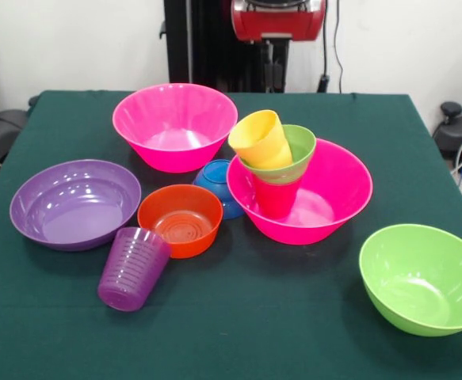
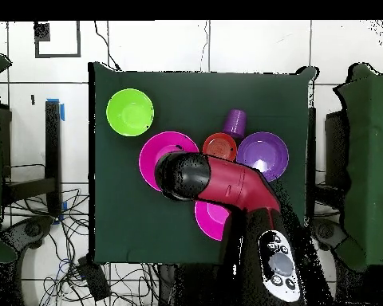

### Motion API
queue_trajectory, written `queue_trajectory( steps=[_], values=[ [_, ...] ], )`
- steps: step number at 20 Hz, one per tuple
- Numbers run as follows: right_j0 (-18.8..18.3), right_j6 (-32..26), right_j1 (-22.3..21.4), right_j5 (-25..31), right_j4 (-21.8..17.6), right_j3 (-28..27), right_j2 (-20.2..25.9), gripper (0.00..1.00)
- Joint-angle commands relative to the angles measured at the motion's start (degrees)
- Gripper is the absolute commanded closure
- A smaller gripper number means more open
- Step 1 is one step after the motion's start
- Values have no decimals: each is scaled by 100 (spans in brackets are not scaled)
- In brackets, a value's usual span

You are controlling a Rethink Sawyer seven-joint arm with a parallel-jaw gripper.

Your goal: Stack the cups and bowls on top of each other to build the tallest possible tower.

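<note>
Cups [image 1: 132,269] look light, stiff and slick; grip the purple one's rim at 7 o'clock. You cannot tell the claw's state.

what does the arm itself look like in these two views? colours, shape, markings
Overhead view: the arm is a rounded, glossy dark-red shell ending in a black dome-shaped cap, with a white oval panel of dark buttons near its base. Front view: only a red housing with black trim shows at the top, against a black column. The gripper shows in neither view.
</note>
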Motion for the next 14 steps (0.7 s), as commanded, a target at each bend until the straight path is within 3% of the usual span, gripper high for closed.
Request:
queue_trajectory(
  steps=[1,4,8,14],
  values=[
    [26,824,-53,469,148,-133,136,100],
    [-55,735,60,37,136,25,211,100],
    [-125,632,395,-850,-185,162,189,100],
    [-255,391,537,-1041,-382,139,139,100]
  ],
)
